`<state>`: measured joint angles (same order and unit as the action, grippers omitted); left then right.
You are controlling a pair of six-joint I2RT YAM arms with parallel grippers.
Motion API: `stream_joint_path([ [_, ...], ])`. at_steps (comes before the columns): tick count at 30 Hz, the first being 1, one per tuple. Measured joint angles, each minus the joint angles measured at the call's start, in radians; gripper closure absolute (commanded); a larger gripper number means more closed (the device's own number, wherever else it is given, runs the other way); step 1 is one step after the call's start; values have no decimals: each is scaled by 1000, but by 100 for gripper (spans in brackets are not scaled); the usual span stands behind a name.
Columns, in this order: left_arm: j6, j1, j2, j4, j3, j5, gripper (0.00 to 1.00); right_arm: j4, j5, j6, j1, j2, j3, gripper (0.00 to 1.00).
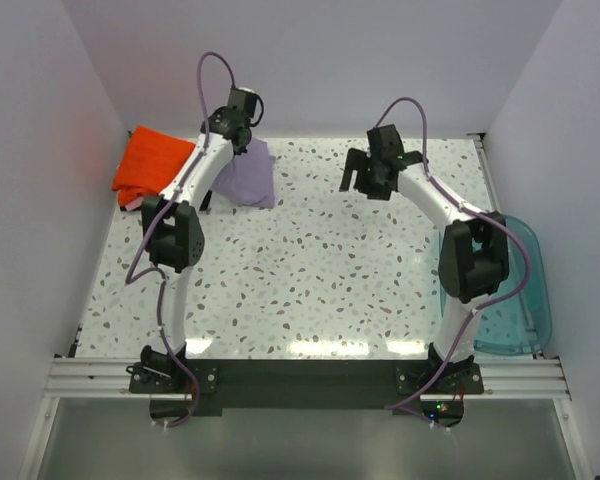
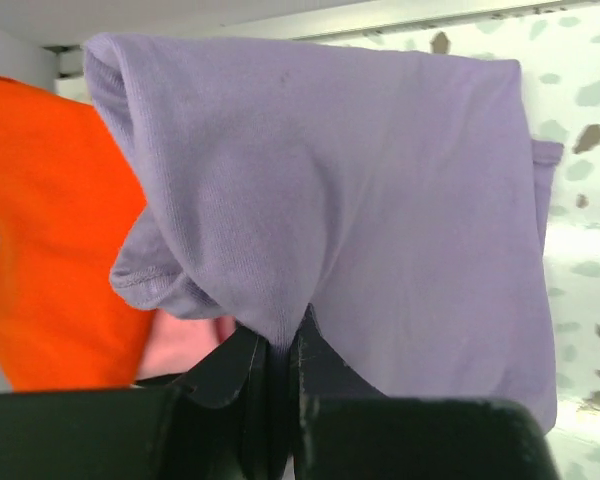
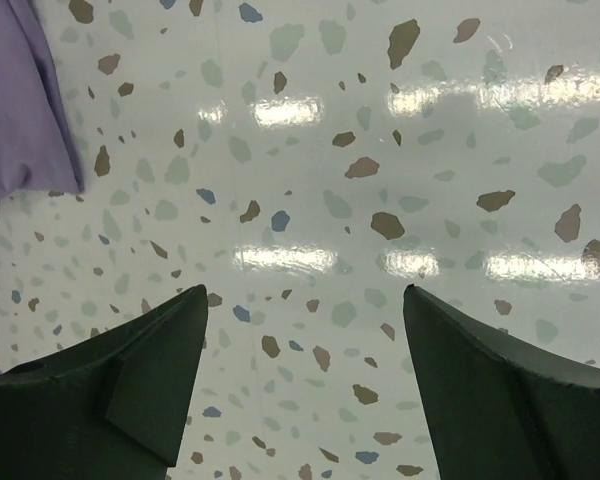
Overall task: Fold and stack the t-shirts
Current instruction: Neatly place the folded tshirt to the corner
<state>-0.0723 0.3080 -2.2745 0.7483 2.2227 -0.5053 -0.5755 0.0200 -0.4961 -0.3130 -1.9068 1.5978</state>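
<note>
The lavender-purple t-shirt (image 1: 250, 176) is folded into a small bundle at the far left of the table. My left gripper (image 1: 242, 138) is shut on its edge and holds it up; in the left wrist view the cloth (image 2: 360, 200) hangs from the pinched fold at my left gripper (image 2: 280, 345). The folded orange t-shirt (image 1: 152, 163) lies beside it at the far left, also in the left wrist view (image 2: 50, 230), with pink cloth (image 2: 185, 345) under it. My right gripper (image 3: 305, 295) is open and empty over bare table (image 3: 380, 150). A bit of black cloth shows beneath the orange and pink ones.
A translucent teal plastic bin (image 1: 520, 290) sits at the table's right edge beside the right arm. White walls close the back and both sides. The speckled tabletop (image 1: 320, 270) stretches between the arms.
</note>
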Motion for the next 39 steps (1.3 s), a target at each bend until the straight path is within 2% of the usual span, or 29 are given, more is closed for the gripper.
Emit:
stream_joint_path([
  [14, 241, -60, -20, -69, 106, -61, 100, -24, 19, 2, -53, -116, 226, 17],
  [21, 275, -121, -20, -111, 124, -43, 100, -67, 19, 3, -78, -167, 322, 18],
  [27, 241, -248, -5, -129, 127, 68, 99, -87, 12, 8, -111, -189, 393, 17],
  [28, 229, -277, 2, -134, 121, 95, 93, -91, 10, 8, -117, -190, 400, 17],
  [29, 217, -303, 7, -136, 116, 113, 74, -93, 5, 10, -122, -193, 407, 17],
  [32, 158, -399, 34, -166, 70, 162, 55, -100, -2, 14, -135, -202, 416, 17],
  [33, 124, -431, 35, -164, 68, 160, 40, -106, -3, 16, -138, -204, 416, 18],
  [35, 66, -479, 34, -161, 68, 154, 28, -116, -3, 19, -141, -209, 416, 17],
  [36, 33, -502, 34, -156, 68, 148, 0, -121, -3, 21, -142, -210, 415, 17],
  [39, -47, -541, 38, -162, 56, 146, 0, -117, -6, 26, -141, -207, 394, 16],
])
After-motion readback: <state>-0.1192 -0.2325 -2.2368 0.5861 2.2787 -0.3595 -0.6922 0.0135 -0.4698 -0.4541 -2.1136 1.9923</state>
